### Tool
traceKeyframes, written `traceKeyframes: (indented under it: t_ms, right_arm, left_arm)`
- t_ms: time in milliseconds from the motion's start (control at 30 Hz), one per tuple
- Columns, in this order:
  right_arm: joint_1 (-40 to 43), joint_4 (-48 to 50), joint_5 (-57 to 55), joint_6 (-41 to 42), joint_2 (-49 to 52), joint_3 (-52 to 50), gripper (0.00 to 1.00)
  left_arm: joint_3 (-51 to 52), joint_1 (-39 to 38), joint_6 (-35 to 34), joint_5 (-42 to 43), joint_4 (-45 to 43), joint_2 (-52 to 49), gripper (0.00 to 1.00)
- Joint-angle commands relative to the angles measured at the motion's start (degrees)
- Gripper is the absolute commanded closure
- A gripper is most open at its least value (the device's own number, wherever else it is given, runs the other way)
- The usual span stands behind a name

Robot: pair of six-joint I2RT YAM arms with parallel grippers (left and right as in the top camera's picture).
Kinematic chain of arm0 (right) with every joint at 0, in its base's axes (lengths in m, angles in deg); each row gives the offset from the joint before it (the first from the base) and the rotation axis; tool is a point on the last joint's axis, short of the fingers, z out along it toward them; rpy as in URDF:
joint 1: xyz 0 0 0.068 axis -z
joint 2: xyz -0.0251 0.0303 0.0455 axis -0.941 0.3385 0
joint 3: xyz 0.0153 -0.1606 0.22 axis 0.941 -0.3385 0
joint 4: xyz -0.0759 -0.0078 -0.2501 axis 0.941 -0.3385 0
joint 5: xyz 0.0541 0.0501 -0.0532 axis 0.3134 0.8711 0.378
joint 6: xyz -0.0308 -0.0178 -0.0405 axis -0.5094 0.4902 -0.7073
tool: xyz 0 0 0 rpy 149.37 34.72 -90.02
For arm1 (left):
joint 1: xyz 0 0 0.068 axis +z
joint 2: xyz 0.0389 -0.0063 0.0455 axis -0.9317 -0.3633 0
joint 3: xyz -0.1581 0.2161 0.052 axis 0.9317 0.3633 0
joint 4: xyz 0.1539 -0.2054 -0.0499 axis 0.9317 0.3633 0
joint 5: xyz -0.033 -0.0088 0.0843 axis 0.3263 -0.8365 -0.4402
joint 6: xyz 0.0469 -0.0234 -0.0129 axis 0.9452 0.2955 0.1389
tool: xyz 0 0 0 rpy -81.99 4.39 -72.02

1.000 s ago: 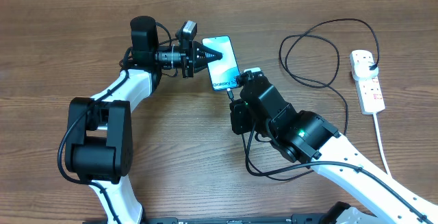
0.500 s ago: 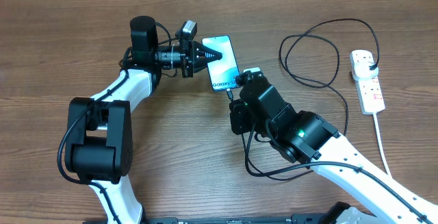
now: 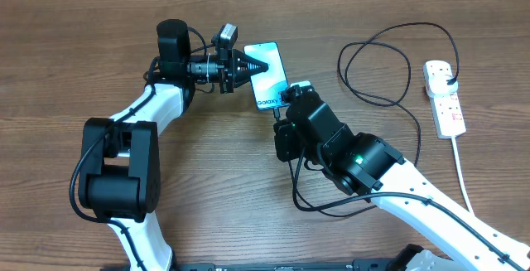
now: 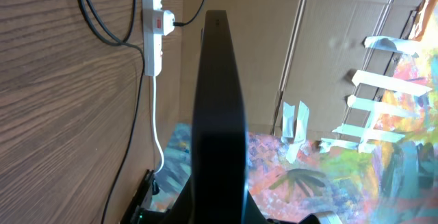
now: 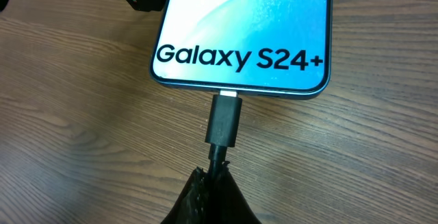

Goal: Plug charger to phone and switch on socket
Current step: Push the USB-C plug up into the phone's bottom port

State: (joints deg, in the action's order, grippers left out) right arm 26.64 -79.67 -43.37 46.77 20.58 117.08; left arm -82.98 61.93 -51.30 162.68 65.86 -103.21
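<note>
Black right gripper pinched shut on charger cable behind plug tip, tip meeting phone bottom edge, contact clear in right wrist view, overhead also shows it and left gripper closed on phone, socket well apart.

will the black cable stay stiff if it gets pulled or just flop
Probably floppy: the cable lies in loose loops. Its plug looks rigid, so it should push straight into the phone. Pulling would likely straighten the loops first.
</note>
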Motion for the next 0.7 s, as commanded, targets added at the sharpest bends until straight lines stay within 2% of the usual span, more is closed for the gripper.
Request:
traceKeyframes:
  t_ms: [0,233,400,500,567,667]
  right_arm:
    - [0.2,2.1,-3.1,-0.3,0.7,1.5,0.96]
    - [0.2,4.4,-4.3,-0.4,0.7,1.5,0.95]
    - [0.2,2.9,-4.3,-0.3,0.7,1.6,0.83]
    - [0.2,0.2,-4.3,-0.3,0.0,2.4,0.81]
    - [0.2,-3.0,-4.3,-0.3,-1.3,4.9,0.75]
    - [0.2,-7.6,-4.3,-0.3,-3.7,8.5,0.72]
  left_arm:
    - [-1.4,-1.5,0.9,5.7,-0.2,-0.2,0.96]
    - [-1.4,-1.6,2.9,7.9,-0.3,-0.2,0.96]
    - [-1.4,-1.6,10.6,7.8,-0.3,-0.2,0.96]
    - [-1.4,-1.6,12.7,6.9,-0.3,-0.2,0.96]
    - [-1.4,-1.5,14.3,5.4,-0.3,-0.2,0.96]
    - [-1.4,-1.5,16.1,4.9,-1.9,-0.2,0.96]
